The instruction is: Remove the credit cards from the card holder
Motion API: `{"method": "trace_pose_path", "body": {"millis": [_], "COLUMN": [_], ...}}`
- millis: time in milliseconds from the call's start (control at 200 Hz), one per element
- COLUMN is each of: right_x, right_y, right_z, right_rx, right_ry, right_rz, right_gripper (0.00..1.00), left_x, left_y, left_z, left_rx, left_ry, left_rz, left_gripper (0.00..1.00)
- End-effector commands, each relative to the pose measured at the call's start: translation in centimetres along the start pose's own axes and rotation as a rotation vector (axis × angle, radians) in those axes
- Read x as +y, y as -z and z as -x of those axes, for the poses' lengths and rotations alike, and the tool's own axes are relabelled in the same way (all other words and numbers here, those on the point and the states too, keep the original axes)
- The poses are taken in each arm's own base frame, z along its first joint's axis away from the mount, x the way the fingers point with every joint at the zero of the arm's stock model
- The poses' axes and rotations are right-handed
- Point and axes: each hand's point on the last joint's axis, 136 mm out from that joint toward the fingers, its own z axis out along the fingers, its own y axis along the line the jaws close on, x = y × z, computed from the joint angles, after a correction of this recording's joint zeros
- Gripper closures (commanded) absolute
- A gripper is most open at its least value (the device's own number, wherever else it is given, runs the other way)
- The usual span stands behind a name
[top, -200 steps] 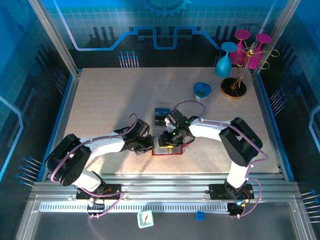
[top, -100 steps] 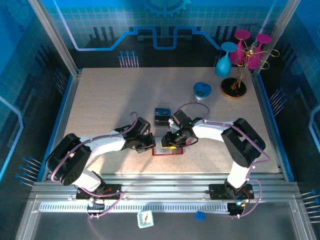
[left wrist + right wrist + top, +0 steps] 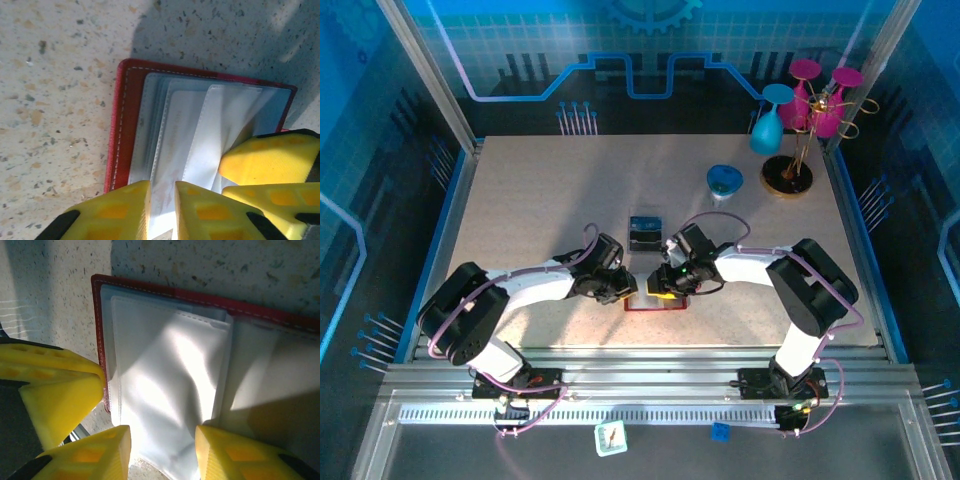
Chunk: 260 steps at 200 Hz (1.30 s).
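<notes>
The red card holder (image 3: 656, 303) lies open near the table's front, its pale sleeves (image 3: 200, 125) fanned up. My left gripper (image 3: 162, 210) hovers over its left half, jaws a narrow slit apart, with a sleeve edge running under the gap. My right gripper (image 3: 162, 450) straddles one buckled sleeve (image 3: 165, 385), a fingertip against each side edge. In the left wrist view the right gripper's fingers (image 3: 270, 160) press on the sleeves' right end. Two credit cards, one blue-and-white (image 3: 643, 222) and one black (image 3: 642, 240), lie on the table just behind the holder. From above, both grippers meet over the holder.
A blue bowl (image 3: 724, 180) sits at the back right. Beside it stands a gold rack (image 3: 788, 175) with pink and blue glasses. Both arms cross the front of the table, close together. The speckled table (image 3: 540, 200) stretches away to the back left.
The left jaws have parted a little from fully shut. The right gripper has drifted slightly right over the holder. The holder has stayed put.
</notes>
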Motion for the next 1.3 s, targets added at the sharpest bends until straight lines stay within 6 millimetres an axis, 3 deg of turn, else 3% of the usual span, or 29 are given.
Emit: {"method": "trace_pose_path", "body": {"millis": [0,245,405,595,945,1296], "right_x": [-0.2,-0.4,-0.3,-0.3,0.1,1.7], "right_y": [0.2,0.1,0.1,0.1,0.2,2.6], "right_z": [-0.1,0.0,0.1,0.2,0.3,0.9], "right_rx": [-0.002,-0.002,-0.004,-0.006,-0.005,-0.053], "right_ry": [-0.025,-0.038,-0.041,-0.041,-0.042,-0.021], "right_rz": [0.023,0.038,0.051,0.059,0.072,0.081], "right_gripper": [0.61,0.61,0.61,0.61,0.62,0.59], "left_x": [-1.6,-1.9,-1.8,-2.0,-2.5,-2.8], "left_y": [-0.1,0.0,-0.8,-1.3,-1.3,-1.0], "left_z": [0.5,0.7,0.5,0.5,0.5,0.5], "left_rx": [0.003,-0.007,0.020,0.033,0.037,0.040], "left_ry": [0.014,0.018,0.024,0.030,0.030,0.017], "left_rz": [-0.055,-0.073,-0.069,-0.081,-0.103,-0.106], "left_gripper": [0.77,0.65,0.65,0.67,0.80,0.78]}}
